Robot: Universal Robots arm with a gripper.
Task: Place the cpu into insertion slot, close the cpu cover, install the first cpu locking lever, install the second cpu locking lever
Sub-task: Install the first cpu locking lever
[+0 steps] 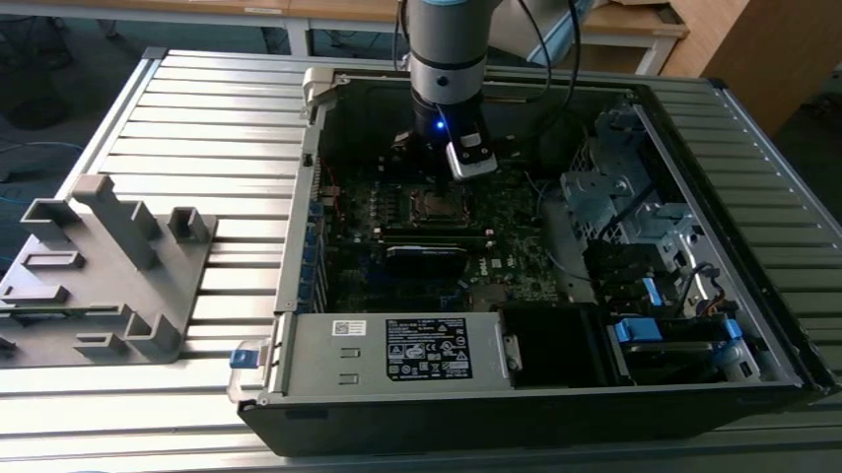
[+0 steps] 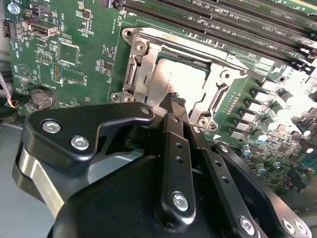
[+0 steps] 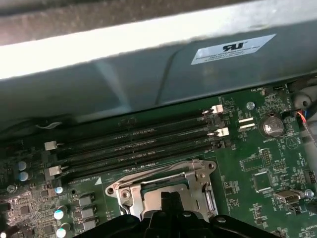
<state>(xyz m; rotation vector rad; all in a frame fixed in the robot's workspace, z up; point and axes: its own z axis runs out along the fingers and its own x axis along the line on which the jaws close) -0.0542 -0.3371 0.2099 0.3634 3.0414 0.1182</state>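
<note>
Black gripper (image 2: 174, 105) fingers are pressed together, nothing between them, tip down on the cpu cover (image 2: 143, 69), which lies over the cpu (image 2: 178, 82) seated in the insertion slot (image 2: 132, 75), mid-motherboard (image 2: 74, 59).

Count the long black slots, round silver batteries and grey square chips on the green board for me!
Long black slots: 4
Round silver battery: 1
Grey square chip: 1
Total: 6
</note>
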